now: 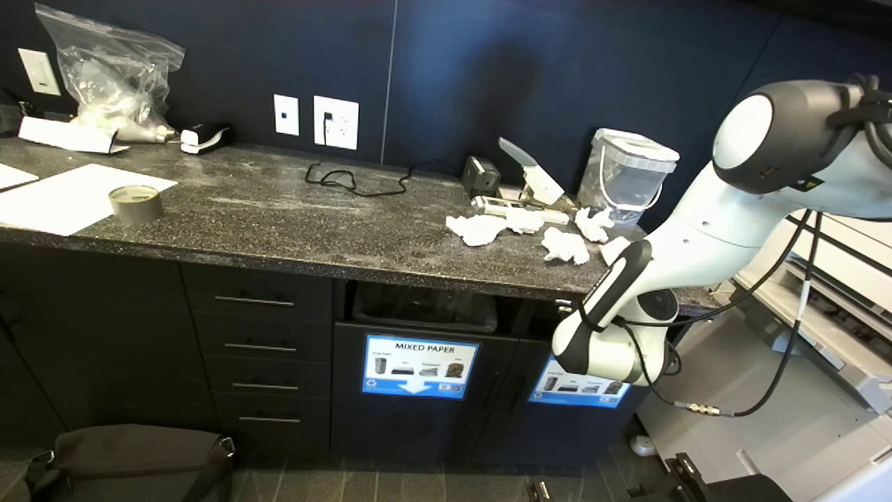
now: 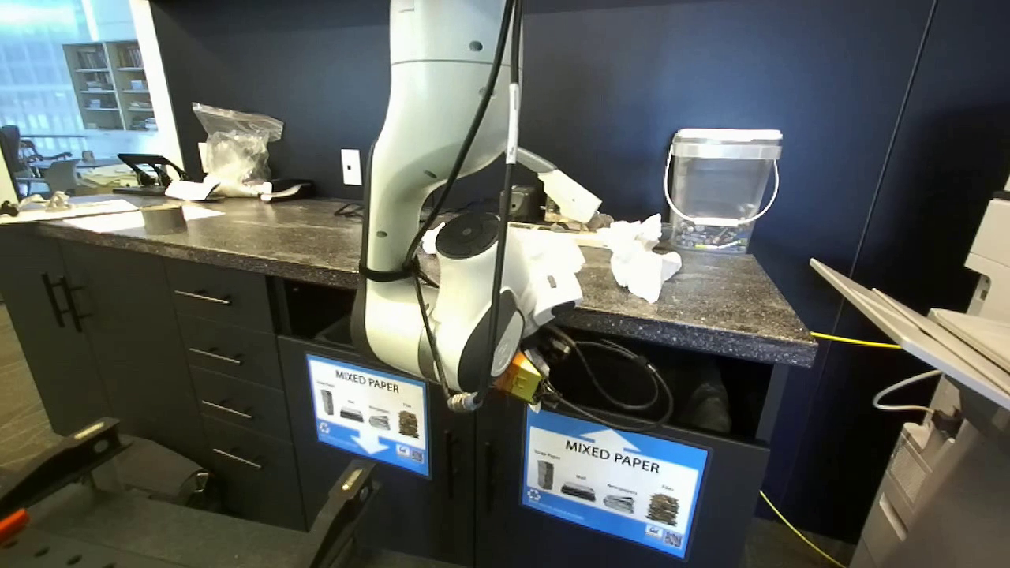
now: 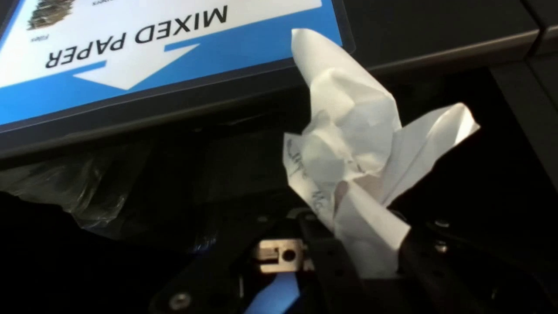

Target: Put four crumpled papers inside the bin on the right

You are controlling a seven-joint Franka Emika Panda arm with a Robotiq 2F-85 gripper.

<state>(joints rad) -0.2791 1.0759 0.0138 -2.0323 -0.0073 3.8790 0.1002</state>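
My gripper [image 3: 355, 222] is shut on a white crumpled paper [image 3: 348, 131] with some handwriting; the paper fans out past the fingertips in the wrist view. The gripper reaches into the dark opening of the right-hand bin [image 2: 710, 386], above a MIXED PAPER sign [image 2: 615, 481]; its fingers are hard to see in the exterior views. Several more crumpled papers lie on the counter, such as one at the left [image 1: 476, 229], one at the front [image 1: 566, 245] and one near the bucket [image 1: 594, 223]. The bin's inside is mostly too dark to make out.
A clear bucket with a white lid [image 2: 722, 189] and a stapler [image 1: 536, 178] stand behind the papers. The counter edge [image 2: 694, 335] overhangs the opening. Loose cables [image 2: 655, 386] hang by the wrist. A plastic liner [image 3: 87, 183] shows inside the opening. A printer [image 1: 808, 335] stands at the right.
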